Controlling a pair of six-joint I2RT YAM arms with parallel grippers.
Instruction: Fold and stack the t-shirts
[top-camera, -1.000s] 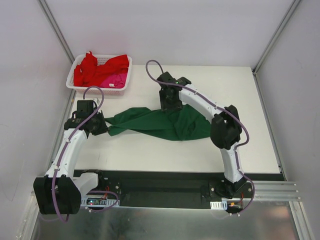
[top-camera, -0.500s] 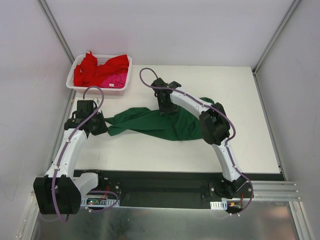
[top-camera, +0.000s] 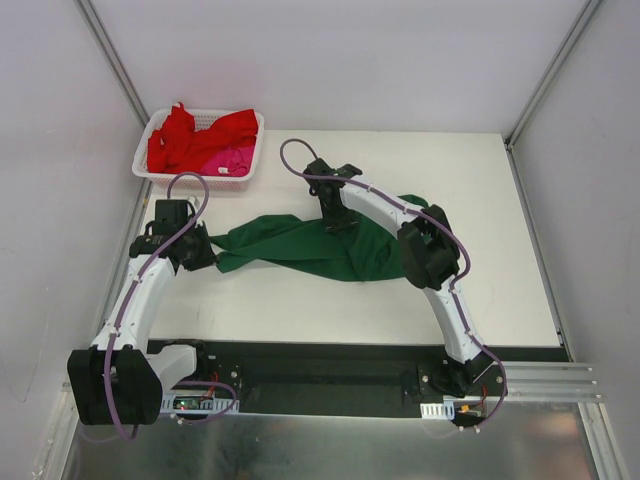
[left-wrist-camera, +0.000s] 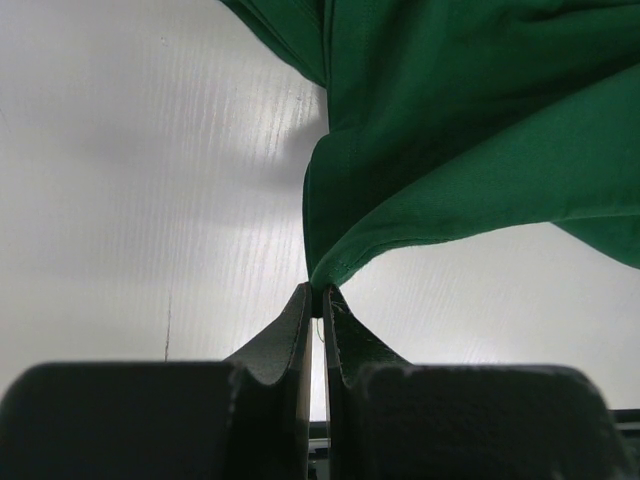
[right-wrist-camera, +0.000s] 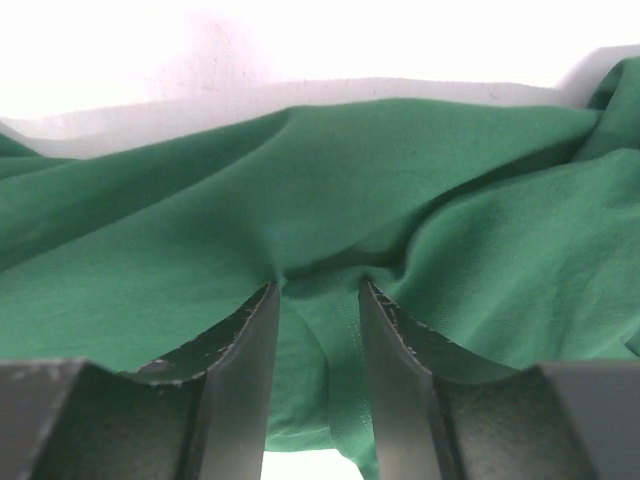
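Observation:
A dark green t-shirt (top-camera: 290, 248) lies bunched across the middle of the white table. My left gripper (top-camera: 207, 252) is shut on its left hem tip, which shows in the left wrist view (left-wrist-camera: 318, 292) with the cloth (left-wrist-camera: 460, 120) stretching away from it. My right gripper (top-camera: 337, 222) presses down on the shirt's upper middle. In the right wrist view (right-wrist-camera: 318, 288) its jaws stand apart, with a raised fold of green cloth (right-wrist-camera: 300, 170) between them. A red t-shirt (top-camera: 175, 140) and a pink one (top-camera: 232, 160) lie in the basket.
A white mesh basket (top-camera: 257, 145) stands at the table's back left corner. Grey walls enclose the left, back and right sides. A black rail (top-camera: 330, 365) with the arm bases runs along the near edge.
My right arm has lowered its gripper onto the green shirt. The shirt's right part lies as before. The left arm has held still.

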